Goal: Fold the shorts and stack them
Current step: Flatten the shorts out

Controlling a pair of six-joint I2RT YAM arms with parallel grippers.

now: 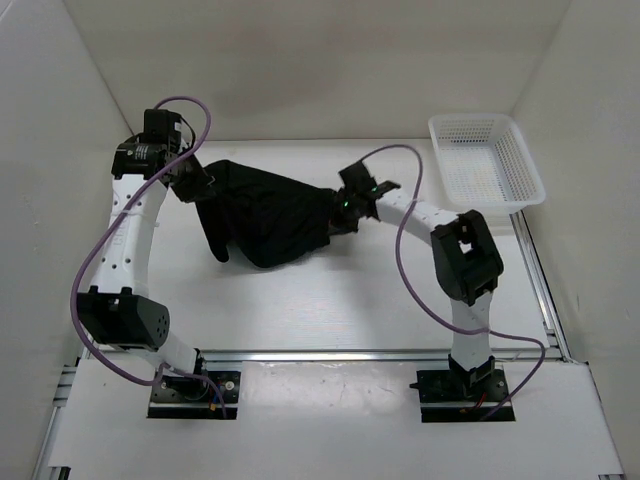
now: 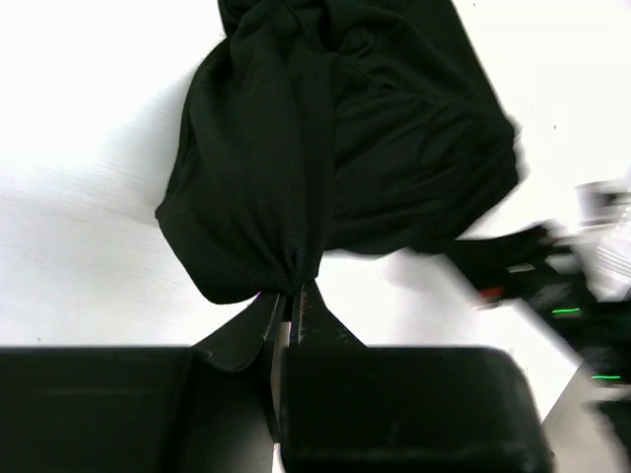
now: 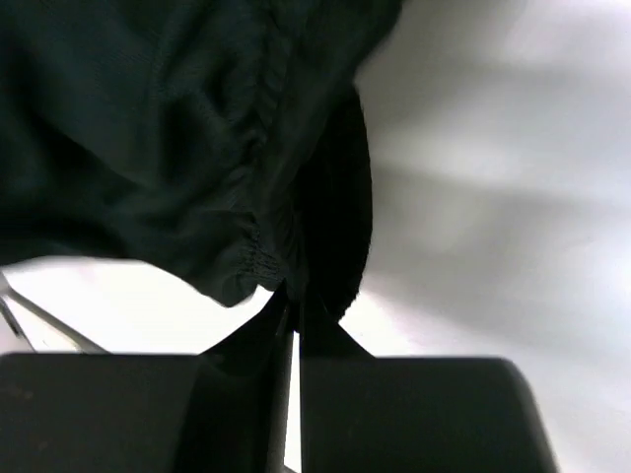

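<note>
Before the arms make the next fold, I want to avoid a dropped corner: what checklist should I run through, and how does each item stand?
1. Left hand shut on the shorts: ok, cloth pinched at its tip.
2. Right hand shut on the shorts: ok, gathered waistband caught at its tip.
3. Shorts lying flat: not ok, bunched between both hands.
4. White basket clear of the cloth: ok, apart at the far right corner.
5. Cloth lifted fully off the table: cannot tell.
</note>
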